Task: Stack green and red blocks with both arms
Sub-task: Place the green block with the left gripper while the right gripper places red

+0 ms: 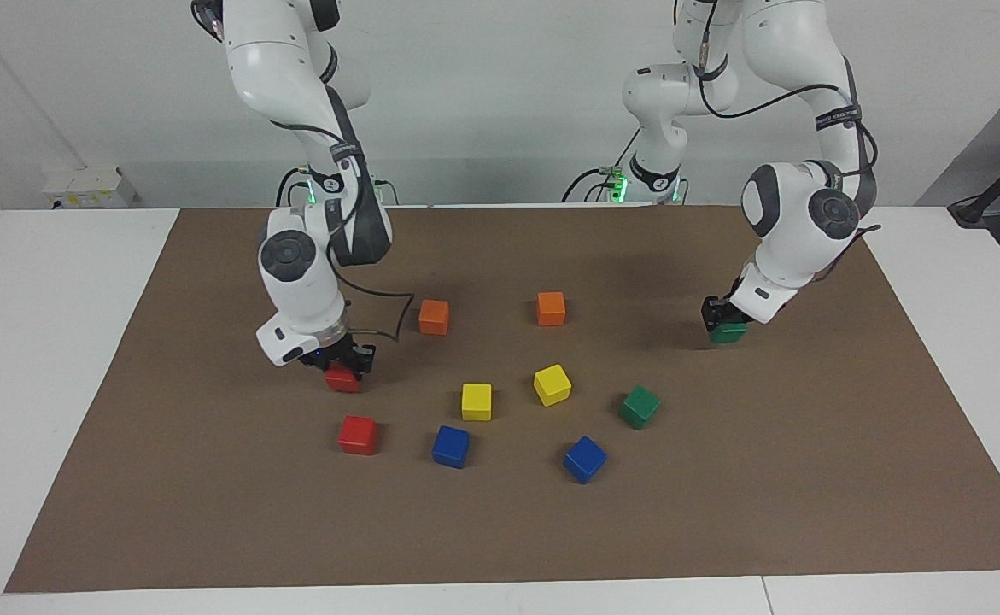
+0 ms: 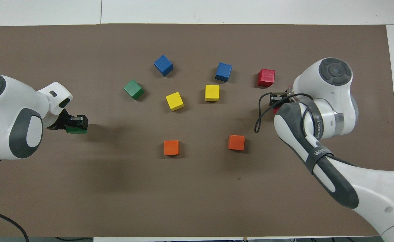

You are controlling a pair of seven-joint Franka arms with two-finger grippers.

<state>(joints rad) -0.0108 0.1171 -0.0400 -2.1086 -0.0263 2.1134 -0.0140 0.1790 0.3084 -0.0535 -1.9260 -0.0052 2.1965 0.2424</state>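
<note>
The left tool (image 1: 726,323) is closed on a green block (image 1: 727,333) and holds it low over the brown mat (image 1: 807,478), toward the left arm's end of the tabletop (image 1: 55,342); in the overhead view the same green block (image 2: 76,129) sits between the tool's fingers (image 2: 77,118) with its shadow just beside it on the mat. The right tool (image 1: 340,359) is closed on a red block (image 1: 342,378), low over the mat toward the right arm's end; from above only a small part of this red block (image 2: 276,109) shows under the arm. The second red block (image 1: 358,435) lies on the mat, farther from the robots than the held one and near to it. The second green block (image 1: 639,407) lies on the mat, turned a little, farther from the robots than the held green one and more toward the middle. Between these two lie two yellow blocks (image 1: 476,401) (image 1: 552,384) and, farther from the robots, two blue blocks (image 1: 450,446) (image 1: 584,459). Two orange blocks (image 1: 434,317) (image 1: 551,308) lie nearer to the robots, in the middle of the mat, well apart from each other.
</note>
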